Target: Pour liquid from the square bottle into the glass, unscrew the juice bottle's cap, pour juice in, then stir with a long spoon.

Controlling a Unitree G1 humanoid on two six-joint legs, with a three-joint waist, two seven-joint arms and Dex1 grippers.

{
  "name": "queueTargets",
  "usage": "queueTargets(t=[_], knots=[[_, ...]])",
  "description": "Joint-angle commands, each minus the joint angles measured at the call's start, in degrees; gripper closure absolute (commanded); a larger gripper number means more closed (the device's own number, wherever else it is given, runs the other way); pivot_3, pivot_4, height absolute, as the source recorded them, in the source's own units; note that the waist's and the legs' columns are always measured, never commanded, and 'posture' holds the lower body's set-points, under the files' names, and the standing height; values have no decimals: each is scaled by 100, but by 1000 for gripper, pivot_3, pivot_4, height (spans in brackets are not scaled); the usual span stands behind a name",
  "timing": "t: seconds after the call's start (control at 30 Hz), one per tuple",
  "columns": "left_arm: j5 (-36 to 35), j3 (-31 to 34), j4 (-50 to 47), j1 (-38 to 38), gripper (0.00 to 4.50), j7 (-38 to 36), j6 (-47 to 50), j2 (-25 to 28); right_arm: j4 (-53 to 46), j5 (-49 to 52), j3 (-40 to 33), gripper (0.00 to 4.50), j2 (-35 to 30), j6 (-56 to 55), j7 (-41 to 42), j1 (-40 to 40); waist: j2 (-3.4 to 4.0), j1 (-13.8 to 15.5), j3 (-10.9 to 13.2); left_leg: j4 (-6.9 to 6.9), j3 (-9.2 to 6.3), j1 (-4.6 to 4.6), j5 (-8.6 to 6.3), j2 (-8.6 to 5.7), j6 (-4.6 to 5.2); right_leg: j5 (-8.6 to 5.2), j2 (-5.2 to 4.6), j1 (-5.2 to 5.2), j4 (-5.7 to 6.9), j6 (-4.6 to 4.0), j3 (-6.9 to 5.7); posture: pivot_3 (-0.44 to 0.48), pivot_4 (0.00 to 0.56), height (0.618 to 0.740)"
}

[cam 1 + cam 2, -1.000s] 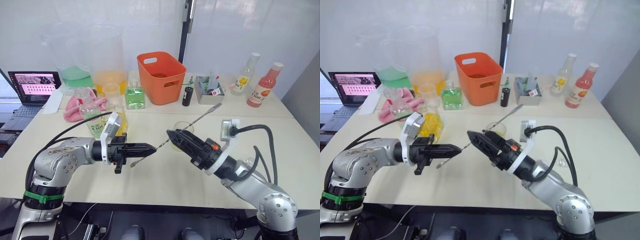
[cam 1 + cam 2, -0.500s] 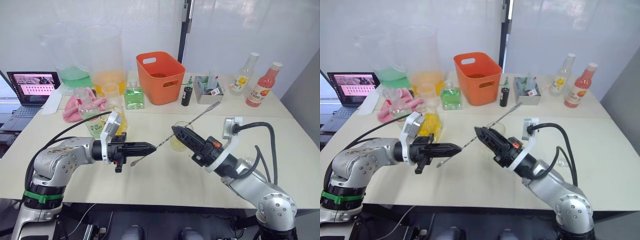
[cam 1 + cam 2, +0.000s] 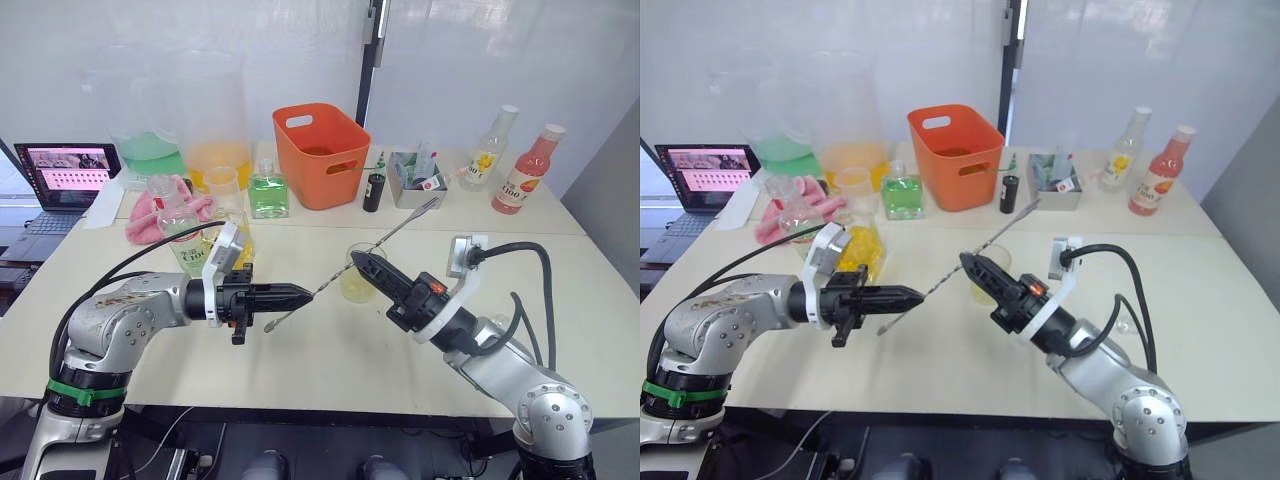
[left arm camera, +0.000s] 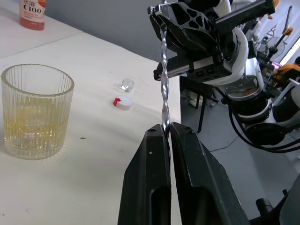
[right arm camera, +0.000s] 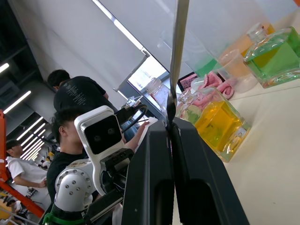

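Both my end effectors, left (image 3: 300, 294) and right (image 3: 362, 262), are clenched on the spoon (image 3: 400, 226). I should release the left first, then tip the bowl end into the glass (image 3: 357, 274) just beside my right, slowly.

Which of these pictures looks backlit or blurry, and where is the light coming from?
Right wrist view: bright windows behind silhouette the right claw and long spoon, and the people are soft. Left wrist view: the glass is crisp, while the left claw looms dark up close. Head views: even light with faint shadows on the table.

Open desk (image 3: 330, 350) is seen in front of the glass (image 3: 358, 273). Behind it, passage is blocked by the orange basket (image 3: 322, 155). The space between the grippers is crossed by the long spoon (image 3: 345, 270).
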Motion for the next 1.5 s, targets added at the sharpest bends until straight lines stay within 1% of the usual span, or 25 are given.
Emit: queueTargets(t=[0.03, 0.13, 0.2, 0.33, 0.4, 0.47, 0.63, 0.77, 0.9, 1.0, 1.23, 1.37, 1.5], knots=[[16, 112, -107, -73, 3750, 151, 4, 84, -116, -24, -278, 4500, -79, -211, 97, -95, 0, 0, 0, 0, 0, 0, 0, 0, 0, 0, 0, 0, 0, 0, 0, 0, 150, 739], [-38, 140, -136, -65, 2846, 118, -1, 108, -78, -102, -356, 4500, -160, -246, 117, -176, 0, 1, 0, 0, 0, 0, 0, 0, 0, 0, 0, -1, 0, 0, 0, 0, 150, 739], [-27, 172, -148, -35, 2138, 136, -42, 122, -40, -115, -471, 4500, -285, -243, 129, -295, 0, 0, 0, 0, 0, 0, 0, 0, 0, 0, 0, -1, 0, 0, 0, 0, 150, 739], [322, 126, -101, 101, 811, 116, -428, 214, 91, -78, -729, 4500, -686, -194, 175, -696, 1, 1, 0, -1, 2, 0, 0, 0, 0, 0, 0, -1, -1, 0, 0, 0, 150, 739], [551, 57, -116, 202, 110, 156, -713, 201, 227, -119, -839, 4500, -921, -155, 185, -1024, 1, 2, 1, -1, 3, 0, 0, 0, 0, 0, 0, -2, -2, -1, 1, 0, 150, 739], [802, -33, -162, 312, 41, 213, -1030, 138, 505, -354, -919, 4500, -1214, -98, 149, -1501, 3, -3, 2, -1, 3, -1, 0, 0, 0, -1, -1, -2, -2, -2, 1, 0, 150, 739], [865, -64, -199, 379, 41, 355, -1138, -28, 1130, -797, -899, 4500, -1766, 198, 194, -2326, 2, 16, 3, -1, 5, -4, 0, 0, 0, -1, -5, -2, -7, -3, -2, 0, 150, 739], [897, -85, -209, 407, 41, 405, -1159, -79, 1397, -1167, -812, 4500, -2100, 505, 458, -2669, 2, 13, 4, -1, 5, -13, 0, -4, 1, 0, -11, -5, -12, -2, -2, 0, 150, 739], [941, -89, -208, 408, 41, 463, -1191, -122, 1538, -1786, -620, 4500, -2342, 695, 806, -2771, 2, 9, 4, -1, 5, -22, 0, -4, 1, 0, -12, -13, -13, -2, -4, 0, 150, 739], [967, -83, -198, 398, 41, 502, -1211, -155, 1578, -2175, -464, 4500, -2341, 773, 1057, -2769, 2, 9, 4, -1, 6, -23, 0, -4, 1, 0, -11, -14, -13, -2, -4, 0, 150, 739], [998, -86, -214, 402, 41, 534, -1239, -180, 1682, -3172, 33, 4500, -1983, 687, 1500, -2831, 2, -1, 4, -1, 5, -23, 0, -3, 1, 0, -8, -18, -9, -2, -4, 0, 150, 739], [1005, -82, -218, 405, 41, 540, -1232, -164, 2032, -3765, 261, 4500, -1688, 531, 1804, -3018, 2, -1, 4, -1, 6, -24, 0, -5, 1, 0, -8, -21, -7, -1, -3, 0, 150, 739], [993, -69, -250, 395, 41, 539, -1208, -137, 2385, -4482, 429, 4500, -1614, 343, 2051, -3061, 3, 16, 4, -1, 6, -24, 0, -6, 1, 0, -8, -22, -3, -1, -4, 0, 150, 739]])
